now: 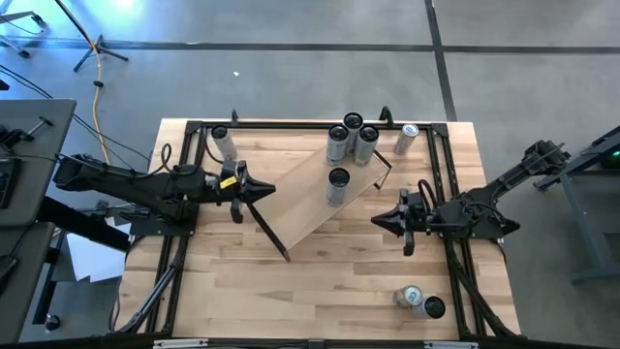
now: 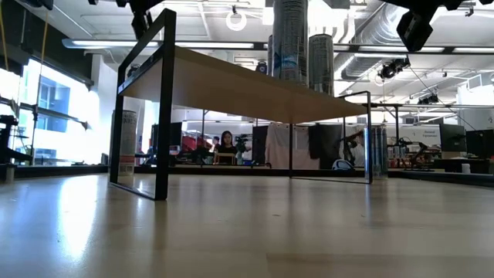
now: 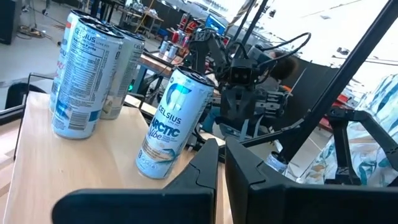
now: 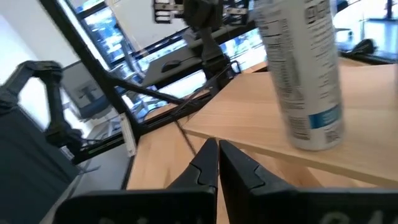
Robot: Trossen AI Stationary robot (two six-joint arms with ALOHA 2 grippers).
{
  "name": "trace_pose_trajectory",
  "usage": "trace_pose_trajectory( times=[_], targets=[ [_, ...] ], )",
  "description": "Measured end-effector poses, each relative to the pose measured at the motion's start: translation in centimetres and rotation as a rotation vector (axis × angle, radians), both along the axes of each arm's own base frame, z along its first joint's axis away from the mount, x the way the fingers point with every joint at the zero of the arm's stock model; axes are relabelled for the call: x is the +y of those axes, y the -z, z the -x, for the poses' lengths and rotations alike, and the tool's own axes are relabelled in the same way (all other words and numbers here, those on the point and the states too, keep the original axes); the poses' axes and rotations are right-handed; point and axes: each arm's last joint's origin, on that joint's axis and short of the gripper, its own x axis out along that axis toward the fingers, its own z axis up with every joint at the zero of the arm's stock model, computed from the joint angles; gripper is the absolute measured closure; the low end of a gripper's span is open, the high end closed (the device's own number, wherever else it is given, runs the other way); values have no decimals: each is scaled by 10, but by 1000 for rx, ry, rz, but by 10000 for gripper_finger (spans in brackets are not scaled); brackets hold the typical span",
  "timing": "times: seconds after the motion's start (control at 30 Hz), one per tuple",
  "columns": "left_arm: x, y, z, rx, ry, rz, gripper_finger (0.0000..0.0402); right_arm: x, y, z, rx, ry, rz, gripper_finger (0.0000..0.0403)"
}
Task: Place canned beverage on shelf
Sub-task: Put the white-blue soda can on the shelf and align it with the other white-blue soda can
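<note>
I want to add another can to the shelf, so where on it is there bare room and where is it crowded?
The shelf is bare along its whole near-left half, from the lone can down to the corner by the left end effector. The far-right end is crowded: three cans stand clustered there.

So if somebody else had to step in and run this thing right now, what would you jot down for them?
Left gripper: shut, empty, at the shelf's near-left end.
Right gripper: shut, empty, beside the shelf's right edge.
Done: four cans on the shelf, three clustered at the far end, one alone mid-board.
Left: one can standing at the table's far-left, one lying far-right, two lying near-right.
</note>
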Motion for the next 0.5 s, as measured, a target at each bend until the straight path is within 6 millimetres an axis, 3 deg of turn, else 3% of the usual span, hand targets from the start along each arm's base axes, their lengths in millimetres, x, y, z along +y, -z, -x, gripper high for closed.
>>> trace_pose_trajectory(
  times=[0.2, 0.5],
  targets=[
    [1, 0, 0, 0, -18, 1, 401, 15, -14, -17, 42, -27, 25, 403],
    [2, -1, 1, 2, -16, -41, 401, 56, -29, -78, 196, 167, 129, 403]
  ],
)
